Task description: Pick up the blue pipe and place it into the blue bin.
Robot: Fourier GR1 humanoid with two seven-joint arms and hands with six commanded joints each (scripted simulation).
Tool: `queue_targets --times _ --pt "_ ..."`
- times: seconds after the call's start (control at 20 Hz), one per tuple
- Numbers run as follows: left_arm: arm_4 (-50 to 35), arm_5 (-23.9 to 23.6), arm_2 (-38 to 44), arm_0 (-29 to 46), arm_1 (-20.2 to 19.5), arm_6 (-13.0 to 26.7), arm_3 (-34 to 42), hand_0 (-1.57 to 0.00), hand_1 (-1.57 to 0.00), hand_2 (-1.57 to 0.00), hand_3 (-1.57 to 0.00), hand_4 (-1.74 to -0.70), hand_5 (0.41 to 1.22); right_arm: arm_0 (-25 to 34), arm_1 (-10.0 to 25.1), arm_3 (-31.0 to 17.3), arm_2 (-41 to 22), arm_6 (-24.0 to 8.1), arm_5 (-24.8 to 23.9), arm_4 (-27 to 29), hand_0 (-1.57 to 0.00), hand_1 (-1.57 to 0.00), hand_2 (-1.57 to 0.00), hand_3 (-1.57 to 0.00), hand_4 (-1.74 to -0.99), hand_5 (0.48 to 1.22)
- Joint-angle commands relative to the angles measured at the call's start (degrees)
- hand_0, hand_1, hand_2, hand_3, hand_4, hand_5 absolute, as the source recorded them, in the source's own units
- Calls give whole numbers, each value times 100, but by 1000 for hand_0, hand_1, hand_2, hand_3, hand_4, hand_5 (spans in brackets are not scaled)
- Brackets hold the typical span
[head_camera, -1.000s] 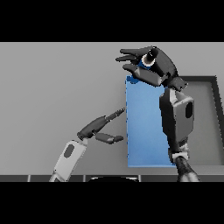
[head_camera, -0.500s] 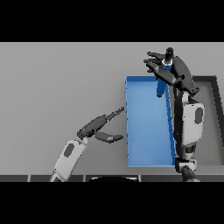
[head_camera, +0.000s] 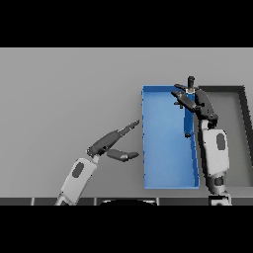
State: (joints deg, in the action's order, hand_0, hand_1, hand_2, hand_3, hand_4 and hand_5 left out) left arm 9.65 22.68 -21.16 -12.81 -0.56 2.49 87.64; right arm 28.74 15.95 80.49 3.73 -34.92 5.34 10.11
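Observation:
The blue bin (head_camera: 165, 148) lies lengthwise at centre right of the table. My right hand (head_camera: 196, 101) hovers over its far right corner with its fingers closed. Just below the hand, a narrow blue pipe (head_camera: 188, 121) with a dark lower end hangs upright inside the bin, close to the right wall. My right thumb and fingers are curled round it. My left hand (head_camera: 111, 142) rests open over the table to the left of the bin, fingers pointing at the bin's left wall and thumb apart.
A dark grey tray (head_camera: 232, 133) sits directly to the right of the blue bin, and my right forearm (head_camera: 215, 153) lies along the border between them. Grey table extends to the left and far side.
The right hand has swung right and nearer, from beyond the bin's far edge to over its far right corner. The pipe now shows below the hand inside the bin. The left hand is unmoved.

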Motion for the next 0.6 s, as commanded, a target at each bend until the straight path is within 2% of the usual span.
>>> queue_targets --times 0.0,0.05,0.1,0.2,0.25,0.3,0.35,0.45,0.55 --pt "-26 13 60 -116 -7 102 -62 1 1 1 1 -923 476 -49 125 -76 -197 -1 -156 202 -1571 -1571 -1571 -1571 -1497 1221" --pt "-30 2 70 -113 0 37 -97 1 1 1 1 -923 478 -162 374 -135 -475 -1 -323 478 -1571 -1571 -1571 -1257 -1546 1221" --pt "-11 -6 65 -83 -15 -15 -109 1 1 1 1 -922 480 -215 558 -225 -788 -1 -575 775 -1571 -1571 -1571 -1005 -1585 1221" --pt "8 -14 35 -86 6 -32 -99 1 1 1 1 -920 484 -221 1044 -394 -1462 -1 -1121 1456 -1571 -1571 -1571 -643 -1641 1221" --pt "14 -19 22 -57 2 -47 -64 1 1 1 1 -919 486 -142 1359 -459 -1895 0 -1467 1882 -1571 -1571 -1571 -514 -1661 1221" --pt "48 -71 -2 -87 56 19 -42 1 1 1 1 -918 489 -33 1629 -485 -2322 0 -1820 2400 -1571 -1571 -1571 -411 -1677 1171" --pt "18 -44 16 -59 22 47 -17 1 1 1 1 -920 491 107 1826 -563 -2705 2 -2139 2827 -1571 -1571 -1518 -455 -1626 1161" --pt "-8 -42 39 -60 4 55 20 1 1 1 1 -921 493 196 2077 -588 -3038 -1 -2353 3250 -1084 -1025 -987 -291 -1469 1148" --pt "23 -44 22 -97 24 70 -46 1 1 1 1 -924 493 361 2453 -512 -3600 1 -2770 3786 -693 -656 -631 -186 -1370 1125"
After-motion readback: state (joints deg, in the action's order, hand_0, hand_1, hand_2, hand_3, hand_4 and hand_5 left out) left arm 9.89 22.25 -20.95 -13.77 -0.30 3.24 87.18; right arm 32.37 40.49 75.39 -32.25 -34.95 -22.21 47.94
